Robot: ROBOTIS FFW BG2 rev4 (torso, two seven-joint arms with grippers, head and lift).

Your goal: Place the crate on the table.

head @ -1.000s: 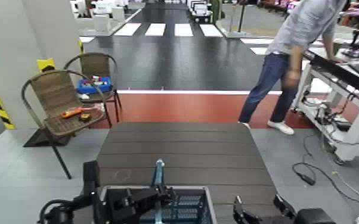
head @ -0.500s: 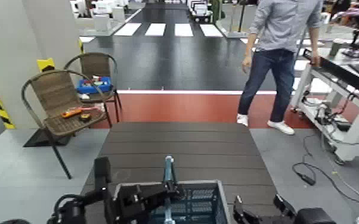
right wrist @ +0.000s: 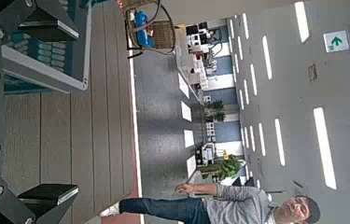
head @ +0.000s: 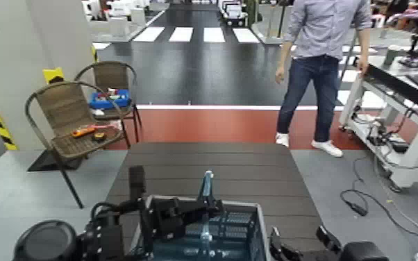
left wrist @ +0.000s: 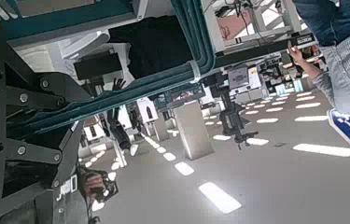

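The teal-blue crate (head: 215,232) with a grey rim is over the near edge of the dark brown slatted table (head: 212,166). I cannot tell whether it rests on the top. Its blue handle (head: 206,186) stands upright. My left gripper (head: 187,207) is shut on the handle, reaching in from the left. The left wrist view shows the teal handle bars (left wrist: 187,37) close up between dark gripper parts. My right gripper (head: 302,244) is open and empty at the table's near right, beside the crate. The right wrist view shows the crate's corner (right wrist: 33,61) and the table slats (right wrist: 79,131).
A person (head: 319,62) stands beyond the table's far right corner by a white workbench (head: 406,90). Two wicker chairs (head: 66,114) stand at the left, one holding a small blue box (head: 109,99). Cables (head: 364,201) lie on the floor at the right.
My left gripper and the crate have moved to the right and a little farther over the table. The person has straightened and now stands upright by the workbench. The right arm has not moved.
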